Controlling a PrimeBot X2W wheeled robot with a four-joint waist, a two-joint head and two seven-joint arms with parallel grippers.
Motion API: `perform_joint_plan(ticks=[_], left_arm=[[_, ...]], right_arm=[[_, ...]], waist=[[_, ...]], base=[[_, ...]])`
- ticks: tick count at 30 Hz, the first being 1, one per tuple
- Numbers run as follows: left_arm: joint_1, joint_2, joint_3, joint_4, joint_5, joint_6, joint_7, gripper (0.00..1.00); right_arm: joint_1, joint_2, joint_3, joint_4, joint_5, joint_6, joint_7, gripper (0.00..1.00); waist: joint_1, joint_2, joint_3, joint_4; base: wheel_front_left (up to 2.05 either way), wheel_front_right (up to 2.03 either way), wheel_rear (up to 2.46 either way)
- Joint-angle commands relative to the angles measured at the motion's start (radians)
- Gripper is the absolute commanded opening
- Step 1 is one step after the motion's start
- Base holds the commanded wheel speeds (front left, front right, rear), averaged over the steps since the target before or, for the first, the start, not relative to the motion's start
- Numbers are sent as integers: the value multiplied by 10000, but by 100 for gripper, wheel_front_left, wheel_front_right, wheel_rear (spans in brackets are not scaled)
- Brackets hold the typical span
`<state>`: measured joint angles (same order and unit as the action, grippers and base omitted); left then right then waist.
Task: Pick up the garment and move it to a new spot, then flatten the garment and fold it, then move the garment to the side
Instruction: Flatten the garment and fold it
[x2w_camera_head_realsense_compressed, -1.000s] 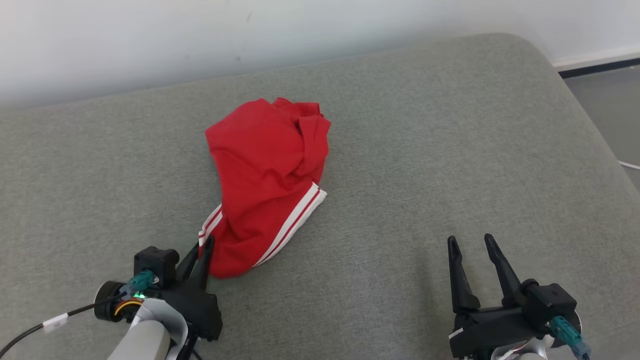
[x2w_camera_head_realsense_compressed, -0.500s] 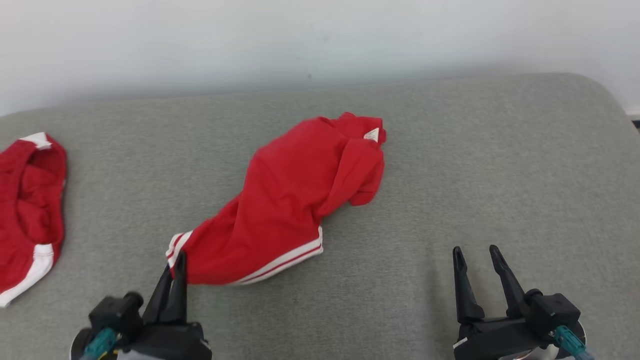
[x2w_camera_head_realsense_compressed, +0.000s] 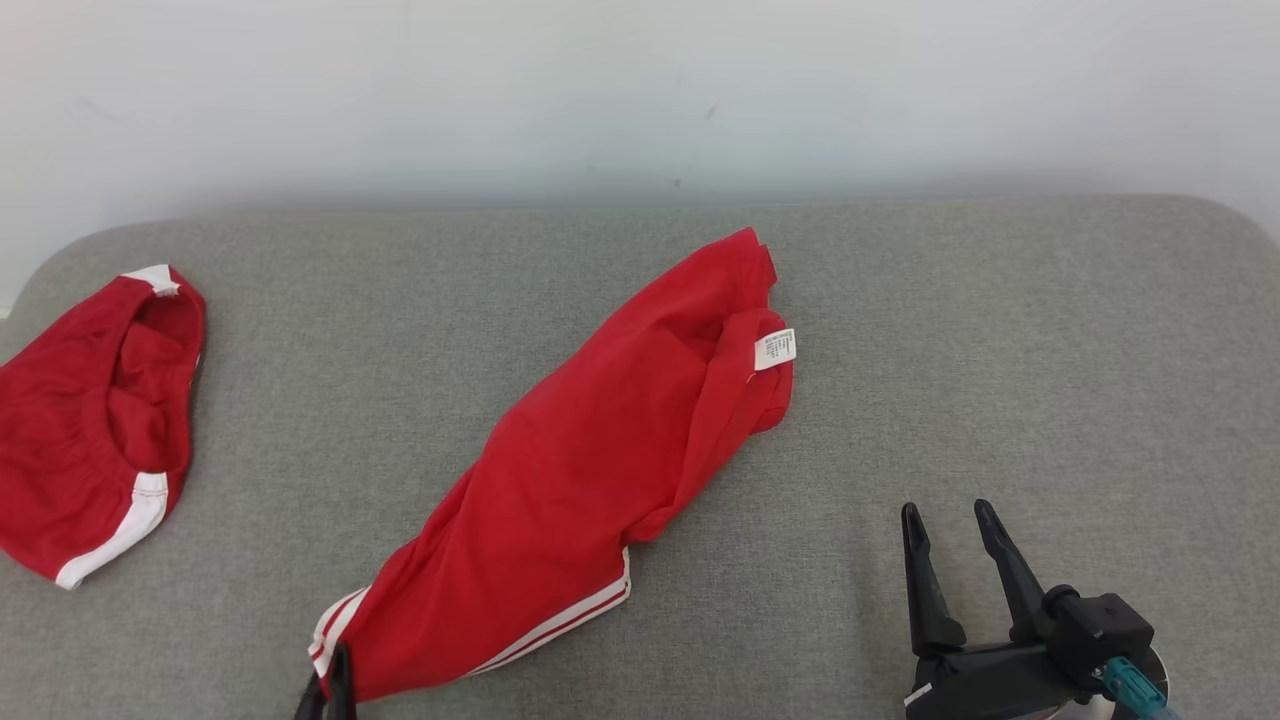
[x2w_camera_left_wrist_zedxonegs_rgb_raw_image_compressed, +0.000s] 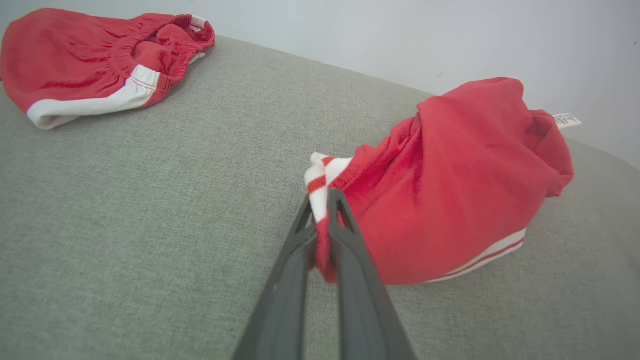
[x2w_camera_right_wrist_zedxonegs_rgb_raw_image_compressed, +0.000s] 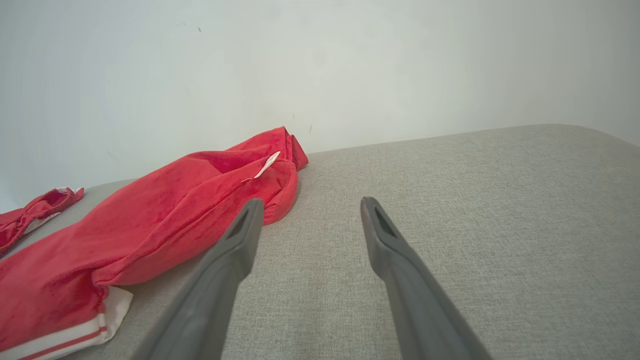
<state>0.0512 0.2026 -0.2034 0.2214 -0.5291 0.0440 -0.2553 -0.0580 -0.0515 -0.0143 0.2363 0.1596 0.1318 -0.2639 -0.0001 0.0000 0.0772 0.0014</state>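
Pinching the garment (x2w_camera_head_realsense_compressed: 590, 470) at its striped hem corner, left gripper (x2w_camera_left_wrist_zedxonegs_rgb_raw_image_compressed: 322, 202) is clamping cloth | right gripper (x2w_camera_head_realsense_compressed: 945, 515) is hanging spread, empty | garment is lying diagonally on the cushion (x2w_camera_head_realsense_compressed: 1000, 330) | looking light, limp: trimmed corners are offering surest hold.

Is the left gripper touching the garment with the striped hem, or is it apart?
Touching. In the left wrist view the left gripper is shut on a striped corner of the garment, fabric pinched between its fingers.
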Motion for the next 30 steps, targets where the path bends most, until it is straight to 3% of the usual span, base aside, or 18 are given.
perform_joint_plan(ticks=[1, 16, 30], left_arm=[[-55, 26, 100, 27, 185, 8, -87, 100], [57, -430, 2194, -1722, 2300, -456, -104, 100], [540, -1120, 3192, -1777, 3523, -1226, -105, 100]], right_arm=[[75, 24, 5, 4, -68, -22, -9, 100], [200, 24, -135, -16, -136, -22, -9, 100], [334, 24, -236, 76, -143, -22, -7, 100]], waist=[[1, 0, -68, -78], [1, 0, -300, -495], [1, 0, -413, -742]], base=[[0, 0, 0], [0, 0, 0], [0, 0, 0]])
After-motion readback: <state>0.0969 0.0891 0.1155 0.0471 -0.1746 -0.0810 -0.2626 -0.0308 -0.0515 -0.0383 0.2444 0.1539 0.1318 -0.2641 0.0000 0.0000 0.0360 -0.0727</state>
